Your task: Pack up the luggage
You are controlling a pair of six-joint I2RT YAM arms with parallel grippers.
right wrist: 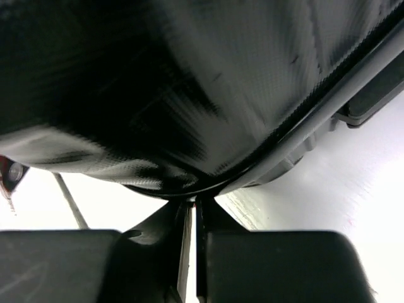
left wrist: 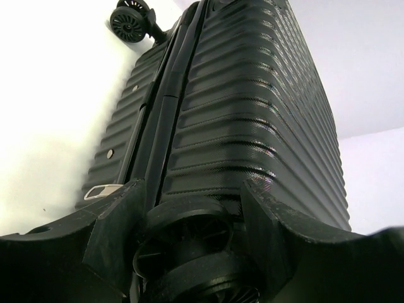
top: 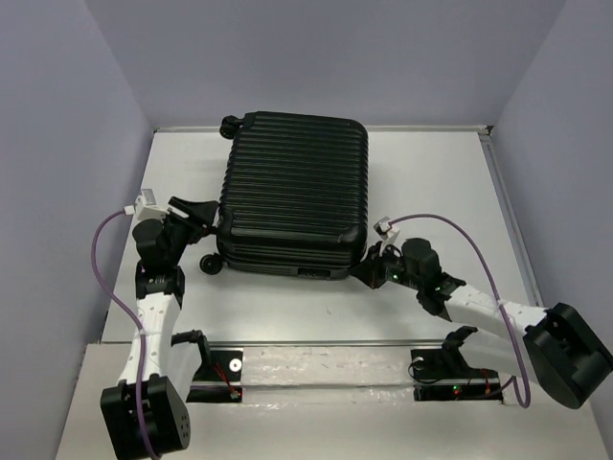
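The luggage (top: pixel 292 192) is a black ribbed hard-shell case lying flat and closed on the white table (top: pixel 431 172). My left gripper (top: pixel 203 222) is at its near-left corner. In the left wrist view the fingers of the left gripper (left wrist: pixel 192 189) stand apart on either side of a caster wheel (left wrist: pixel 189 240), under the ribbed shell (left wrist: pixel 252 113). My right gripper (top: pixel 369 264) is at the near-right corner. In the right wrist view the right gripper (right wrist: pixel 194 202) is shut, its tips against the seam of the dark shell (right wrist: pixel 189 82). I cannot tell whether anything is pinched between them.
A second caster wheel (left wrist: pixel 128 23) sticks out at the case's far-left corner (top: pixel 230 123). Grey walls close in the table on three sides. A metal strip (top: pixel 326 343) runs along the near edge by the arm bases.
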